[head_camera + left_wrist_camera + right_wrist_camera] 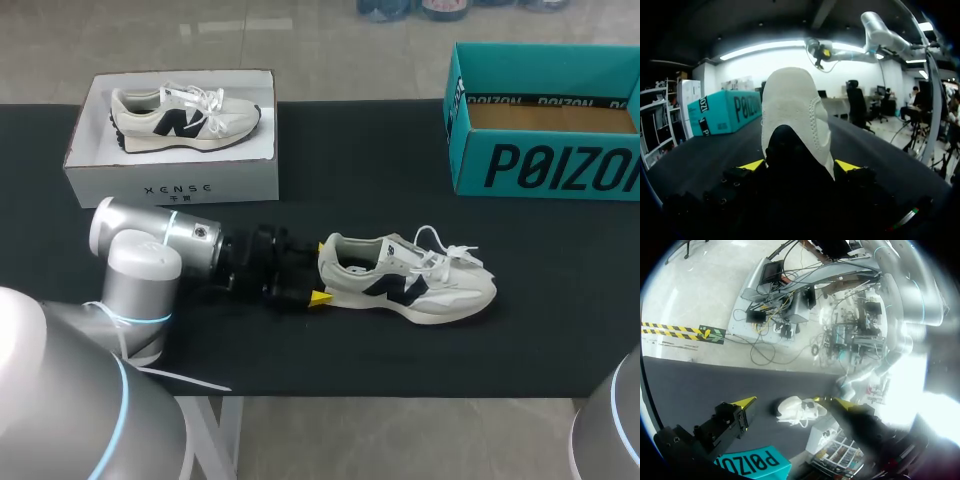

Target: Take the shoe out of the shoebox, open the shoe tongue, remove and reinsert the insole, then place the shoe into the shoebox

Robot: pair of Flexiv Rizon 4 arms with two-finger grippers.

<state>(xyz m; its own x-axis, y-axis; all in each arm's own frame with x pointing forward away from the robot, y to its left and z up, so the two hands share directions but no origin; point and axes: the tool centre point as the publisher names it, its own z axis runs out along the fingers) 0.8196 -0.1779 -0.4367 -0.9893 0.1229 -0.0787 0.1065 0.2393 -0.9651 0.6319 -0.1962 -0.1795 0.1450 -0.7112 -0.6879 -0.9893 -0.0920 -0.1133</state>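
Note:
A white sneaker [410,280] with a dark side logo and loose white laces lies on the black table [330,180], toe to the right. My left gripper [321,280] is at its heel. One yellow fingertip [320,298] shows on the near side; the other peeks out at the far side of the heel. In the left wrist view the heel [795,115] fills the gap of the left gripper [799,166], with both yellow tips pressed against its sides. My right gripper [789,401] hangs open high above the table, the sneaker [799,410] far below it.
An open teal shoebox [545,165] stands at the back right and shows no shoe inside; it appears again as the teal box [755,462] and the teal box [727,112]. A white shoebox [170,185] at the back left holds a second sneaker [185,118].

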